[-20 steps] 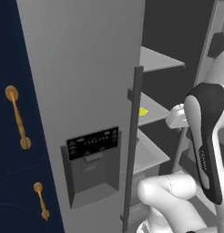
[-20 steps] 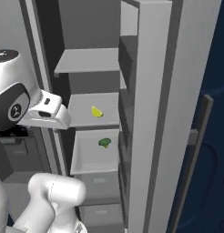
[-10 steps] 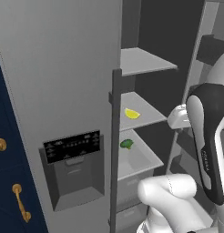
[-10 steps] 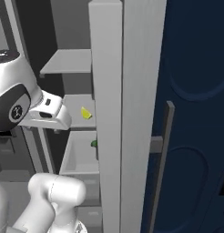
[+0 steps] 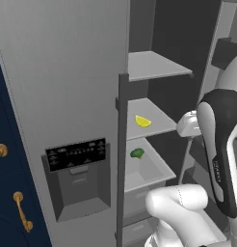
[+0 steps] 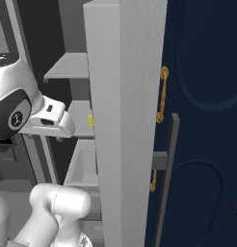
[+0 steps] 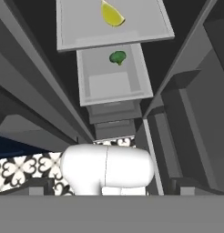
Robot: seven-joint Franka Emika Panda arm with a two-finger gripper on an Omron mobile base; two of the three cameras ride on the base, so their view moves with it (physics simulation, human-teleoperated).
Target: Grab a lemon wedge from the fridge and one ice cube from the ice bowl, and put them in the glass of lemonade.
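Lemon wedge (image 5: pixel 142 121) sits on a grey shelf (image 5: pixel 156 126) inside the fridge (image 5: pixel 67 96). It is a small yellow slice, lying near the front of the shelf. In the hand view the lemon wedge (image 7: pixel 112 15) lies near the top edge, on the same shelf (image 7: pixel 132 32). From the right base view just a thin bit of the yellow wedge (image 6: pixel 90 120) peeks out from behind the fridge door (image 6: pixel 123 120).

Under that shelf is an open grey drawer (image 5: pixel 154 169). A small dark green lumpy vegetable (image 5: pixel 137 153) lies inside it, near the back. In the hand view the green vegetable (image 7: pixel 117 57) is in the drawer (image 7: pixel 114 86), just below the shelf with the wedge. Above the lemon shelf is another grey shelf (image 5: pixel 156 65).

The fridge door with the black dispenser panel (image 5: pixel 77 154) is shut on the left in the left base view, and its long dark handle (image 5: pixel 121 159) runs up and down along its edge. Navy cabinets (image 6: pixel 202 120) with gold handles (image 6: pixel 163 94) stand beside the fridge.

The white arm (image 5: pixel 219 149) is in front of the open fridge, well apart from the wedge. The fingers cannot be seen clearly in any picture; they are spread wide apart and hold nothing. The floor under the arm has a black and white flower pattern (image 7: pixel 22 170).
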